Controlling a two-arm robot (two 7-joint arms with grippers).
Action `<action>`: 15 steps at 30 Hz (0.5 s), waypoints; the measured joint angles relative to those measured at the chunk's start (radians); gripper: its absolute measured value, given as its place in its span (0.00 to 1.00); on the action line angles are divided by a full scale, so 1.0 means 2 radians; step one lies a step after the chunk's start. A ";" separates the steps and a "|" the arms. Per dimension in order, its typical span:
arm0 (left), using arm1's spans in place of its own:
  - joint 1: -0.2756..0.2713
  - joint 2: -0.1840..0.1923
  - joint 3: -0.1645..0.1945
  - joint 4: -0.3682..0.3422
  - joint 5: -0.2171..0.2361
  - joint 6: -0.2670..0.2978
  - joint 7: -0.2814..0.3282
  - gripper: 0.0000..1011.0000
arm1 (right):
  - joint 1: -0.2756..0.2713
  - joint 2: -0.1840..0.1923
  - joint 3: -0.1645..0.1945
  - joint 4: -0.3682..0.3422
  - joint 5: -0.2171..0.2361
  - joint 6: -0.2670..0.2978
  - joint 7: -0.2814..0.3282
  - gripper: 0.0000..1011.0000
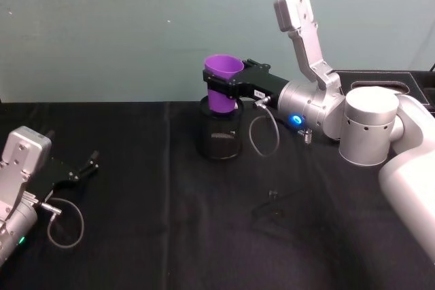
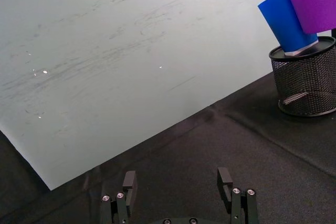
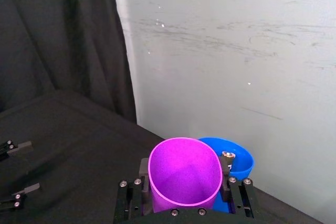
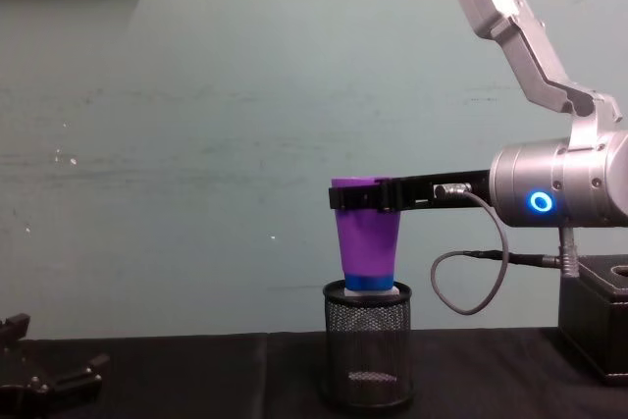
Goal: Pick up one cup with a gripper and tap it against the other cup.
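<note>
The black wire-mesh pen holder (image 1: 219,137) stands on the black cloth-covered table (image 1: 136,236), and everything else is placed from it. On top of it sits the blue cup (image 2: 286,19). The cup leans, its lower end rests on the holder's closed top, and its wider mouth rises above the rim. What shows of its inside looks empty, though a gripper finger hides part of it. Directly above the holder hangs the purple cup (image 1: 223,69), upright, mouth up and empty inside, with its base just over the rim. It is clear of the table and just beside the blue cup's upper wall. Whether the two cups touch cannot be told. The right gripper (image 4: 358,196) reaches in level from the holder's right side, and its flat black jaws are closed on the purple cup just under the rim, one finger on each side of it. The left gripper (image 1: 85,164) lies well off to the holder's left, low over the cloth, with its fingers spread apart and nothing between them. To the holder's right, behind the right arm, stands a black box (image 4: 599,331).
</note>
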 joint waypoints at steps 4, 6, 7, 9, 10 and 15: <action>0.000 0.000 0.000 0.000 0.000 0.000 0.000 0.99 | 0.000 -0.001 0.004 0.000 -0.003 0.003 -0.002 0.73; 0.000 0.000 0.000 0.000 0.000 0.000 0.000 0.99 | 0.000 -0.002 0.005 -0.001 -0.004 0.003 -0.002 0.73; 0.000 0.000 0.000 0.000 0.000 0.000 0.000 0.99 | 0.000 -0.002 0.005 -0.001 -0.004 0.004 -0.002 0.73; 0.000 0.000 0.000 0.000 0.000 0.000 0.000 0.99 | 0.000 -0.002 0.007 -0.001 -0.005 0.004 -0.003 0.73; 0.000 0.000 0.000 0.000 0.000 0.000 0.000 0.99 | 0.000 -0.003 0.007 -0.001 -0.005 0.004 -0.002 0.73; 0.000 0.000 0.000 0.000 0.000 0.000 0.000 0.99 | 0.000 -0.004 0.010 0.000 -0.008 0.005 -0.002 0.73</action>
